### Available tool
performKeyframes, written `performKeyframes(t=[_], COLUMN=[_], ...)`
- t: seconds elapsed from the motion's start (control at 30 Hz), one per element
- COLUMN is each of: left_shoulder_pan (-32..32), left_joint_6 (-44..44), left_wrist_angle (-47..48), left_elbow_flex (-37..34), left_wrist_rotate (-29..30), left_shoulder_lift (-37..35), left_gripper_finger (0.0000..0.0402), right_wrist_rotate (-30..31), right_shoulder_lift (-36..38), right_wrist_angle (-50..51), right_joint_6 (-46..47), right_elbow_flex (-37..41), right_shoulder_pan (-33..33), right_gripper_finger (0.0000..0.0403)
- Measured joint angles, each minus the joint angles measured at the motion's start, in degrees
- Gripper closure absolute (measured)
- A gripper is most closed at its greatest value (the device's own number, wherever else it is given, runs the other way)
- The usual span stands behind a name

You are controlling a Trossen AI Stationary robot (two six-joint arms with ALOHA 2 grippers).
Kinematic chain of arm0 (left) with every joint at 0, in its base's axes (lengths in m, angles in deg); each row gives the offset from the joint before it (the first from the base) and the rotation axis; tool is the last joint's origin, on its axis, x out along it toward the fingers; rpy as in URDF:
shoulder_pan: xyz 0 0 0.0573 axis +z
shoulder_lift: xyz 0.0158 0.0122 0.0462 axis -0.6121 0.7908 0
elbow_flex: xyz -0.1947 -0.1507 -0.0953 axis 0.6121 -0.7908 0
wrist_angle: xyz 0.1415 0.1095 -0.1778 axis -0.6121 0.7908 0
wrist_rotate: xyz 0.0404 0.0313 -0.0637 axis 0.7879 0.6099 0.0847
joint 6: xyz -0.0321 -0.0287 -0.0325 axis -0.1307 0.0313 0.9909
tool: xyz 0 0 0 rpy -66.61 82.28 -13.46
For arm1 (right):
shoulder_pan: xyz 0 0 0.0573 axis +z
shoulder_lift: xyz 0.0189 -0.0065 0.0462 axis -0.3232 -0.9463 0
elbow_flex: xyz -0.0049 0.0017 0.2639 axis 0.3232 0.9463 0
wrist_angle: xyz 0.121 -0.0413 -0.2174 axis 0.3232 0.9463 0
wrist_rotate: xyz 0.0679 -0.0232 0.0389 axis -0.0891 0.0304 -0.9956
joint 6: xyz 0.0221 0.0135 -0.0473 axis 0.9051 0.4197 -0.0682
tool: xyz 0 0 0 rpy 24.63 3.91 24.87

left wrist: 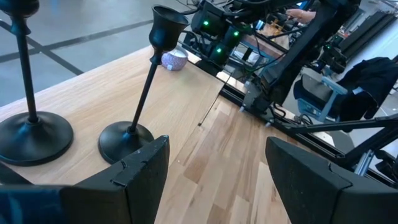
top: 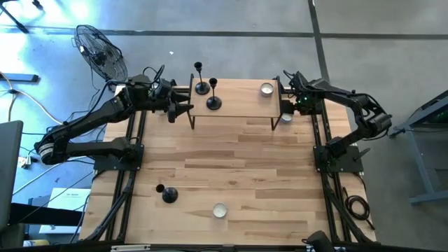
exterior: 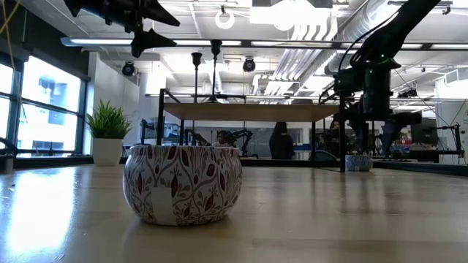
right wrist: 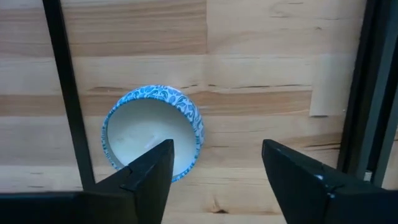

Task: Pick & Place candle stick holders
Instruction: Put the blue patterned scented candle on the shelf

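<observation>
Your left gripper (top: 183,109) hangs at the left end of the raised wooden shelf (top: 241,105) at the table's far edge, fingers spread wide and holding nothing. In its wrist view, beyond the left one of the dark fingers (left wrist: 140,171) is the round base of the nearer candle stick holder (left wrist: 140,93), which stands upright on the shelf just ahead of them, apart from both pads. A second candle stick holder (left wrist: 28,118) stands upright beside it. From above you see those two as the pair on the shelf's left part, one (top: 213,98) closer to you and one (top: 201,80) at the far edge. From table height their stems (exterior: 205,73) rise above the shelf top.

Farther along the shelf, a tealight cup (top: 267,89) sits near its right end.

Your right gripper (top: 283,108) is at the shelf's right end, pointing down beside the black leg (top: 274,119). Its fingers (right wrist: 149,171) are also wide apart and empty. Right below them, on the table, sits a blue-patterned tealight cup (right wrist: 153,132), upright with its white inside showing, close beside the shelf leg (right wrist: 65,93) and touched by neither finger.

On the near half of the table (top: 238,175), well apart from both arms, you have the third candle stick holder (top: 168,194) at the left and another tealight cup (top: 220,210) nearer the middle. That red-patterned cup (exterior: 181,183) fills the foreground of the low view.
</observation>
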Motion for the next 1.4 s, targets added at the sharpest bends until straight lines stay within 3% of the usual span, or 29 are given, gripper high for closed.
performKeyframes(t=[0.37,1.4], left_shoulder_pan=[0.0,0.0], left_joint_6=[0.0,0.0], left_wrist_angle=[0.5,2.2], left_elbow_flex=[0.0,0.0], left_wrist_rotate=[-0.1,-0.9], left_shoulder_lift=[0.0,0.0], left_gripper_finger=[0.0140,0.0140], right_wrist_rotate=[-4.3,-1.0], right_shoulder_lift=[0.0,-2.6], right_wrist_angle=[0.1,-0.5], right_joint_6=[1.4,5.3], right_elbow_flex=[0.0,0.1], right_shoulder_pan=[0.0,0.5], right_gripper_finger=[0.0196,0.0197])
